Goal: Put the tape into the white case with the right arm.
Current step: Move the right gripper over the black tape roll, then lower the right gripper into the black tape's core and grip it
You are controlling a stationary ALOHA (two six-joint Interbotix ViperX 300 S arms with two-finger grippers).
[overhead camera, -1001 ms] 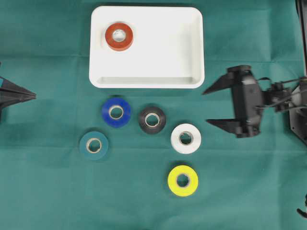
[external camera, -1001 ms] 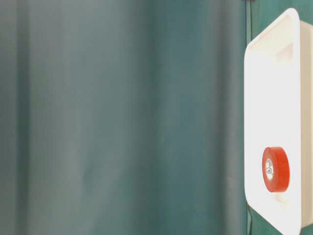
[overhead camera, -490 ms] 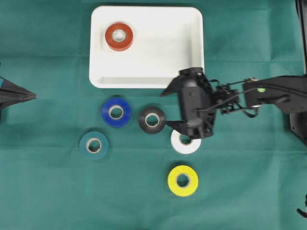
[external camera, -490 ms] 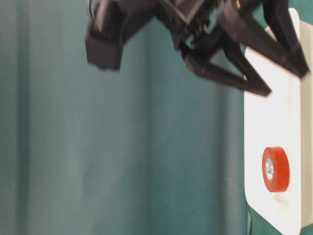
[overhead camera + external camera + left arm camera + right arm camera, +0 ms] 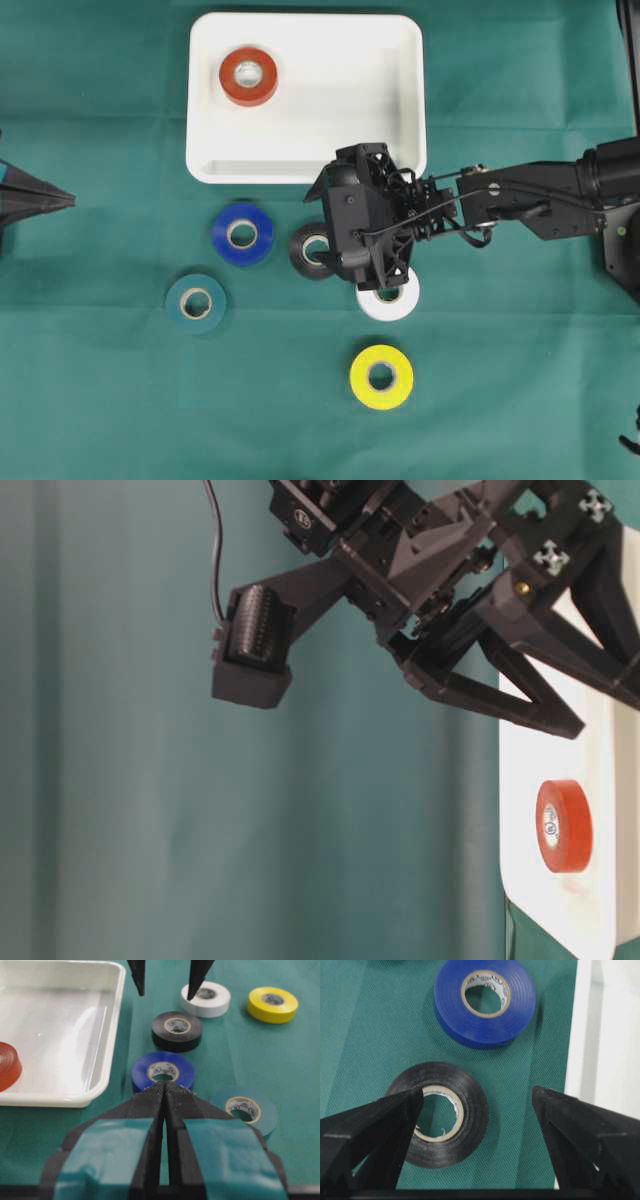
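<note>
- The right arm (image 5: 520, 195) was stretched out over the green-covered counter (image 5: 100, 400), with its right hand (image 5: 318, 228) hanging over the black tape (image 5: 312, 250).
- That hand's fingers were spread wide apart with nothing between them. In the right wrist view, one fingertip (image 5: 412, 1100) overlapped the black roll's cardboard core and the other sat over the green cloth just beside the rim of the white case (image 5: 580, 1025). Couldn't tell whether either tip was actually touching anything.
- The black tape lay flat on the counter, just below the case's near edge, with the blue tape (image 5: 242, 234) beside it on the left.
- The white tape (image 5: 390, 298) was partly hidden under the hand's body in the overhead view. The yellow tape (image 5: 381, 376) lay below it, and the teal tape (image 5: 195, 302) sat off to the lower left.
- The white case (image 5: 400, 100) had one roll in it, a red tape (image 5: 249, 76), lying flat near its upper-left corner.
- The left hand (image 5: 165, 1091), the one with the teal bands, was parked at the left edge of the overhead view, its fingers pressed together on nothing.
- The table-level view showed the right hand up in the air next to the case, with the red roll below it.
</note>
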